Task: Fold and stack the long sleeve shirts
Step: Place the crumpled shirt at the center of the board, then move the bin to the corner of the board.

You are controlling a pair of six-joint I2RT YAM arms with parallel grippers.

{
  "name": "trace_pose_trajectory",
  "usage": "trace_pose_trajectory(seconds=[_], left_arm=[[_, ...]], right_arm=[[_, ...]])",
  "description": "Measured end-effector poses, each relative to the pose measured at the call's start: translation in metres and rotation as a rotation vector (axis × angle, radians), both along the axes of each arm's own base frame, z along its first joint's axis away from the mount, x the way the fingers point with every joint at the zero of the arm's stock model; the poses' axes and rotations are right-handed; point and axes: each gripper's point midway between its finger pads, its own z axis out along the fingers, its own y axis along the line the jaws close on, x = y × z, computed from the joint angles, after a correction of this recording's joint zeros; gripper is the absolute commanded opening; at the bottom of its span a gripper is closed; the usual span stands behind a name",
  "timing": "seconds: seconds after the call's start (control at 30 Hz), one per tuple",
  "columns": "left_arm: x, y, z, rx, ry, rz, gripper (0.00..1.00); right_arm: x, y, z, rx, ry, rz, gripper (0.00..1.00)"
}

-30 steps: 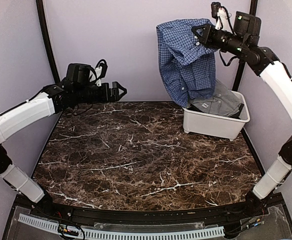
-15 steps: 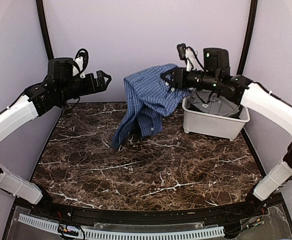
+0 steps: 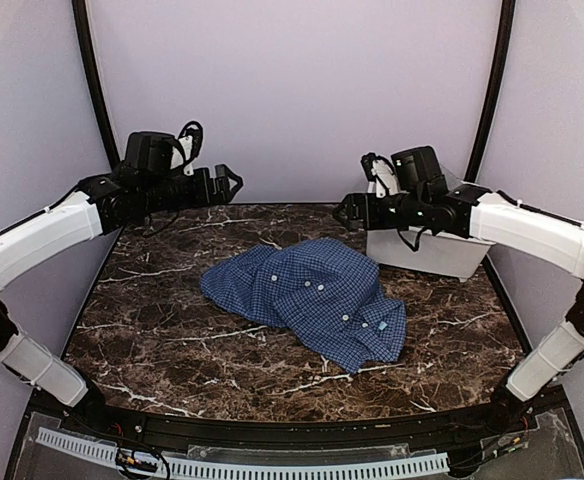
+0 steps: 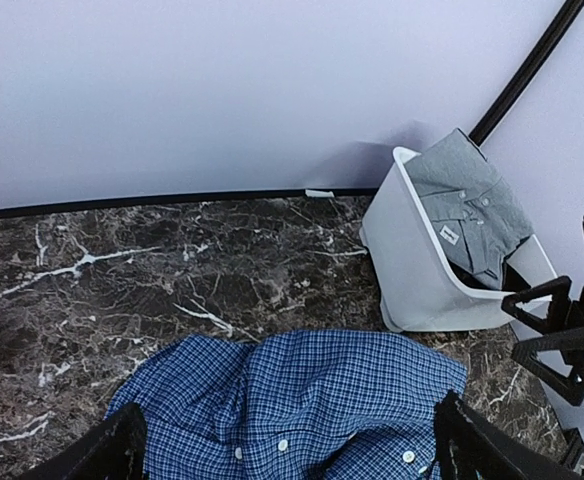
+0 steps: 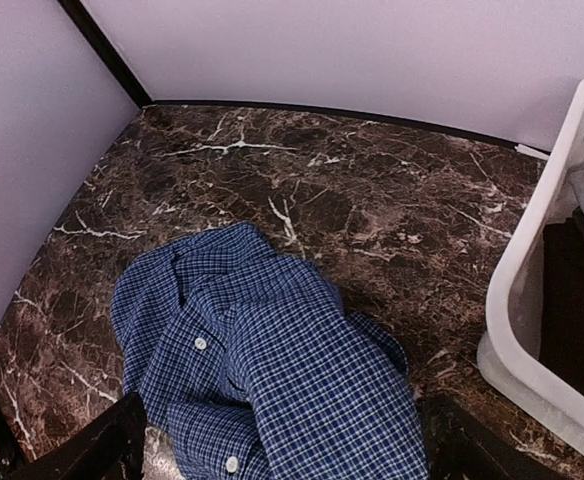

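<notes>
Flattening is the step now, I judge: the jaws should take opposite edges of the navy checked shirt (image 3: 307,300) and pull it smooth before any fold. Both the left jaws and the right jaws stand wide open, empty. The shirt lies crumpled on the surface (image 3: 162,340), below and between them, white buttons showing. The grey shirt (image 4: 467,205) sits in the white bin (image 4: 412,270) beside the right jaws.

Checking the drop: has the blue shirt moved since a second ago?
Yes. The blue shirt went from hanging above the white bin down and left onto the table.
</notes>
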Motion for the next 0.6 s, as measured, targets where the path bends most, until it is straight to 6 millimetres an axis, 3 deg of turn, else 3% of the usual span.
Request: trace_pose_trajectory(seconds=[0.2,0.37,0.6], left_arm=[[0.003,-0.024,-0.034,-0.020,0.089,-0.088,0.99],[0.002,-0.035,-0.053,-0.037,0.146,-0.129,0.99],[0.000,-0.041,-0.061,-0.051,0.177,-0.159,0.99]], right_arm=[[0.036,0.011,-0.036,-0.024,0.062,-0.066,0.93],[0.070,0.033,-0.044,-0.019,0.068,-0.087,0.94],[0.093,0.025,-0.067,-0.052,0.093,-0.164,0.95]])
